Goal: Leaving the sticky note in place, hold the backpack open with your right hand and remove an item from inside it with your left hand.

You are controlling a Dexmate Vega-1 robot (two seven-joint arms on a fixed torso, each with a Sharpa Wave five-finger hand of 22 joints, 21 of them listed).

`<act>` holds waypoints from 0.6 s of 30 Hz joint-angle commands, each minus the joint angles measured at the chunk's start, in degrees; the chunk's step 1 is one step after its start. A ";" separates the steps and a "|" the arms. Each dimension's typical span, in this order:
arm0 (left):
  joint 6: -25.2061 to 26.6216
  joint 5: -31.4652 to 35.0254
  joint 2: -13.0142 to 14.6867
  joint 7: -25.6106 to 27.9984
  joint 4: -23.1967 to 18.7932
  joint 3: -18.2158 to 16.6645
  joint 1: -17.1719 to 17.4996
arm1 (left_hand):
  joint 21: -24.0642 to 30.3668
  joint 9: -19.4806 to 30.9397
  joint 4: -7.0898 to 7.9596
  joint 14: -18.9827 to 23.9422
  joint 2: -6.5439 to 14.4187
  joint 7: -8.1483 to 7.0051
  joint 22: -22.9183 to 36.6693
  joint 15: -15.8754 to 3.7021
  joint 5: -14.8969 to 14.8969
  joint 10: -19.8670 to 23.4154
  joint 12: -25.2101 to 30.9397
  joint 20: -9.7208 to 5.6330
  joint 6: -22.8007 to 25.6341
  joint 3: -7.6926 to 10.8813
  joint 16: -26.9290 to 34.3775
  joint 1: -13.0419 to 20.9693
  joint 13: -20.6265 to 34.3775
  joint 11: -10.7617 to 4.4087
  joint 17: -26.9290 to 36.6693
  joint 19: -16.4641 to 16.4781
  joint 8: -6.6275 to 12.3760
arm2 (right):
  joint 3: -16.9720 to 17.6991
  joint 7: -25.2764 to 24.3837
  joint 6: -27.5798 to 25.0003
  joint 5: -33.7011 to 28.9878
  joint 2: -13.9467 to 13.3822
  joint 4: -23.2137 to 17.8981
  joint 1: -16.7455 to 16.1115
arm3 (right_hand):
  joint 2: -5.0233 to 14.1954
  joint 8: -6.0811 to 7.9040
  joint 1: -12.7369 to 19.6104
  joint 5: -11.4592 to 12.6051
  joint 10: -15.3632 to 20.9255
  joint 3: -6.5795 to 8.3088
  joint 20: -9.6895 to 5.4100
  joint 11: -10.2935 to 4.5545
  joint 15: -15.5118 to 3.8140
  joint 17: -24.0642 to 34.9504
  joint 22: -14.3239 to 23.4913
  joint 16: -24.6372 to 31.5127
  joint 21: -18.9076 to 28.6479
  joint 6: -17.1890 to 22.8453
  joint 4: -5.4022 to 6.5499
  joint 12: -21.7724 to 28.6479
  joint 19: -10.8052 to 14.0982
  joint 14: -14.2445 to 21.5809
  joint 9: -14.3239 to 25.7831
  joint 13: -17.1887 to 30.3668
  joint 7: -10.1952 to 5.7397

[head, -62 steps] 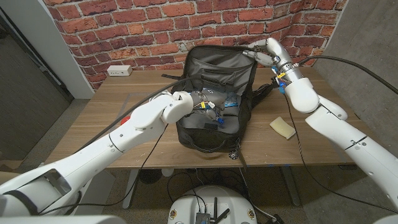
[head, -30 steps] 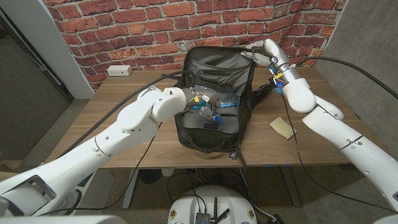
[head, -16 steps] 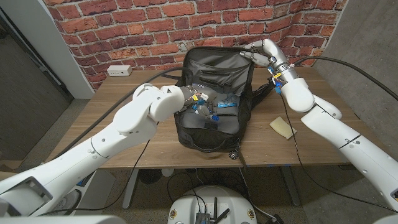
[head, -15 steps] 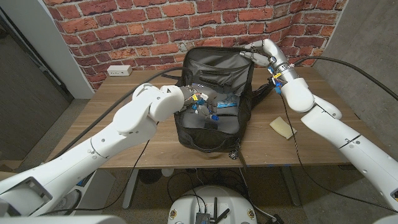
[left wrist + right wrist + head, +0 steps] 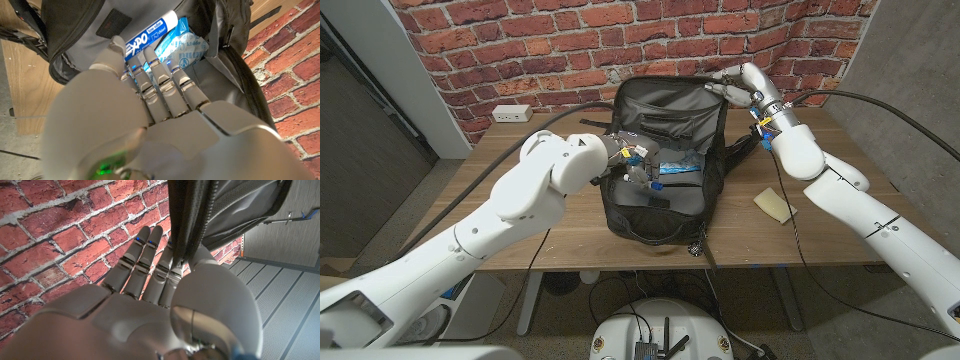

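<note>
The black backpack (image 5: 665,150) lies open mid-table, long axis running twelve to six. The right hand (image 5: 732,80) pinches its raised flap rim at one o'clock. Inside, the left hand (image 5: 145,80) grips an Expo marker (image 5: 150,34) beside a blue packet (image 5: 180,47); bare wood surrounds the bag.

Left hand (image 5: 625,160) crowds the backpack (image 5: 665,215) mouth.

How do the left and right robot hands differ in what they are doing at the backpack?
The left robot hand reaches down into the open backpack, over an Expo marker and a blue packet; the right robot hand is raised at the top edge of the flap. The left grips the marker; the right pinches the flap. Both are white and touch the same bag.
</note>
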 commanded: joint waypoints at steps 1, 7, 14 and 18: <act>2.88 3.63 1.69 -0.63 -3.33 -3.01 3.92 | 0.12 0.40 0.36 0.16 1.33 -0.09 0.19 -4.23 0.32 0.38 0.34 -8.37 0.46 0.61 -0.06 0.72 0.21 0.00 0.20 0.74 0.33 | -0.28 0.44 0.02 0.05 -0.10 0.03 0.24 | 0.59 0.24 -0.02 0.18 0.15 0.11 -4.80 -0.08 -6.72 0.11 0.10 -0.03 0.58 0.86 0.42 -0.20 -0.17 0.60 0.13 0.12 -0.46; 3.81 6.30 2.03 -0.78 -4.66 -4.51 6.14 | 0.11 0.36 0.37 0.18 1.39 0.01 0.19 -4.22 0.32 0.30 0.31 -8.39 0.43 0.64 -0.05 0.72 0.20 0.02 0.21 0.71 0.28 | -0.54 0.74 0.11 0.08 -0.03 0.24 0.58 | 0.61 0.22 0.06 0.20 0.20 0.16 -4.77 0.03 -6.81 0.13 0.10 -0.13 0.62 0.85 0.36 -0.20 -0.15 0.51 0.13 0.14 -0.49; 4.80 8.95 2.13 -1.04 -6.00 -7.09 9.39 | 0.09 0.41 0.35 0.09 1.41 -0.05 0.20 -4.22 0.32 0.16 0.25 -8.39 0.40 0.68 -0.08 0.77 0.20 -0.01 0.21 0.67 0.27 | -1.00 0.90 0.35 0.17 0.39 0.79 1.12 | 0.65 0.20 0.13 0.22 0.01 0.18 -4.76 -0.04 -6.89 0.22 0.09 -0.12 0.64 0.87 0.33 -0.32 -0.19 0.59 0.14 0.12 -0.50; 4.88 10.16 2.02 -0.60 -6.36 -8.46 10.98 | 0.09 0.40 0.35 0.04 1.39 0.00 0.20 -4.22 0.31 0.11 0.25 -8.39 0.39 0.68 -0.10 0.75 0.21 0.02 0.21 0.64 0.25 | -1.27 1.08 0.46 0.31 0.61 1.13 1.41 | 0.60 0.20 0.10 0.21 0.19 0.15 -4.75 -0.01 -6.83 0.25 0.09 -0.14 0.67 0.90 0.33 -0.25 -0.16 0.60 0.14 0.15 -0.54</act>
